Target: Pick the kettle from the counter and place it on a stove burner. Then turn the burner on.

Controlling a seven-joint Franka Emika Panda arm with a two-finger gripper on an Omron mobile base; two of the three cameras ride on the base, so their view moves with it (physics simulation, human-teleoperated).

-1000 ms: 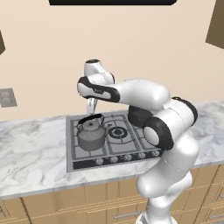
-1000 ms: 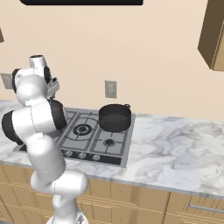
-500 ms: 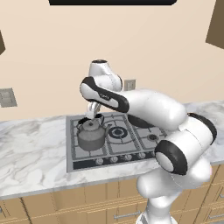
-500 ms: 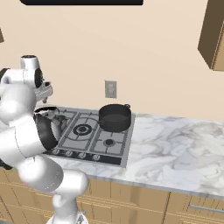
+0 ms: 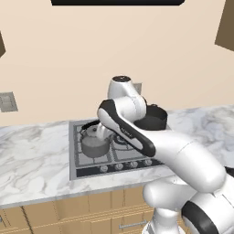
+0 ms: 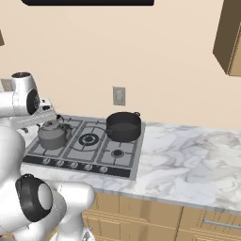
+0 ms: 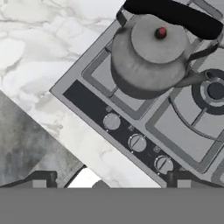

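The grey kettle (image 5: 95, 143) (image 6: 52, 135) (image 7: 148, 57), with its black arched handle (image 7: 175, 16), stands upright on the front-left grate of the steel cooktop (image 5: 82, 171) (image 6: 134, 160). The stove burner under it is hidden. My gripper (image 7: 109, 178) is open with nothing between its tips. It hovers over the cooktop's front-left corner, back from the kettle and apart from it. In the right base view the gripper (image 6: 52, 116) sits just above and left of the kettle. The marbled counter (image 5: 32, 155) (image 7: 35, 35) lies to the left.
A black round pot (image 5: 153, 117) (image 6: 123, 126) occupies the back-right burner. The double-ring centre burner (image 6: 88, 139) (image 7: 215, 90) and a small front-right burner (image 6: 117, 153) are bare. A row of knobs (image 7: 138, 142) (image 5: 119, 166) lines the cooktop's front strip. My arm's big links cross the left base view.
The gripper has drawn away from the kettle's handle toward the cooktop's front-left corner. The elbow has swung into the foreground. The kettle has stayed put on the grate.
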